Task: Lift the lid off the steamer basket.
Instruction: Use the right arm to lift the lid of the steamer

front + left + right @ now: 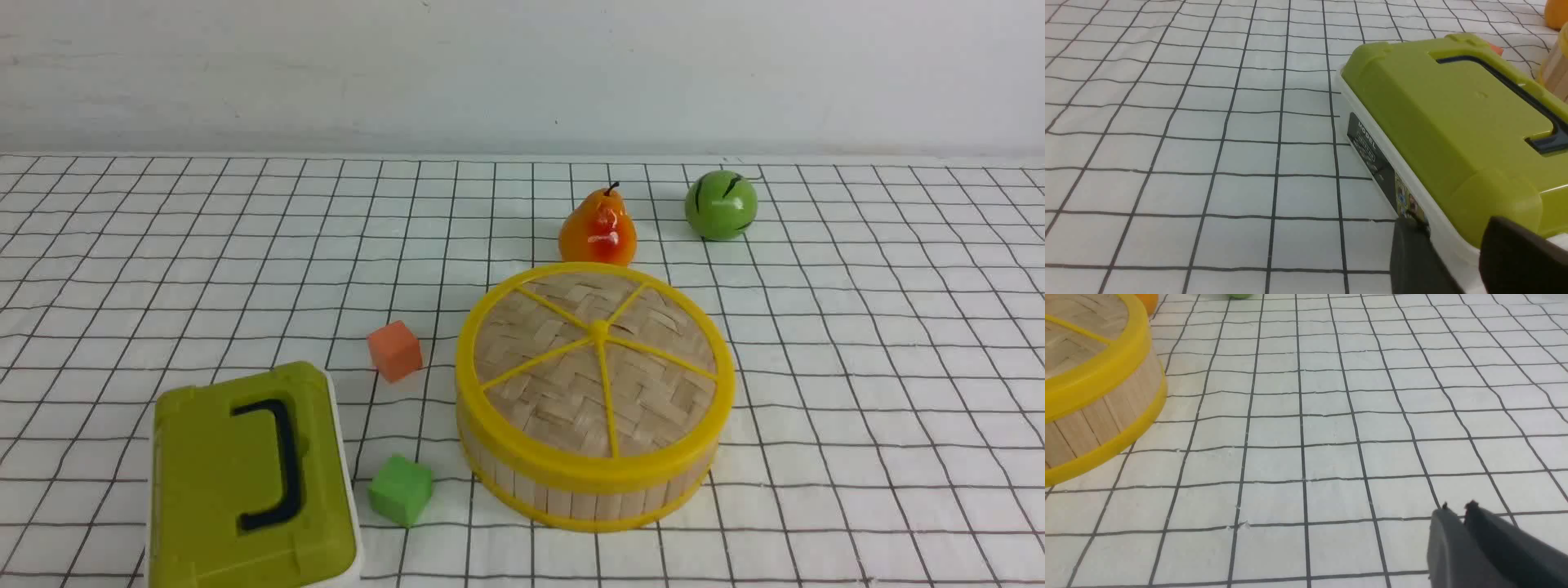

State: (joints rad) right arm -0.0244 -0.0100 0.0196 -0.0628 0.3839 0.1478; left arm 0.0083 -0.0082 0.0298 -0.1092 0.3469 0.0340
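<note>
The lid (596, 359), a woven tan disc with a yellow rim and yellow spokes, sits on the steamer basket (571, 498) at the middle of the table. Both also show in the right wrist view, the lid (1094, 371) on the basket (1098, 412). My right gripper (1455, 506) is shut and empty, low over the cloth, well apart from the basket. My left gripper (1457, 245) is open, its dark fingers (1412, 261) close to the near corner of the olive-green box. Neither gripper shows in the front view.
An olive-green box (245, 478) with a dark handle stands at the front left. An orange cube (394, 349) and a green cube (400, 488) lie between it and the basket. An orange pear (598, 231) and a green ball (720, 204) stand behind the basket.
</note>
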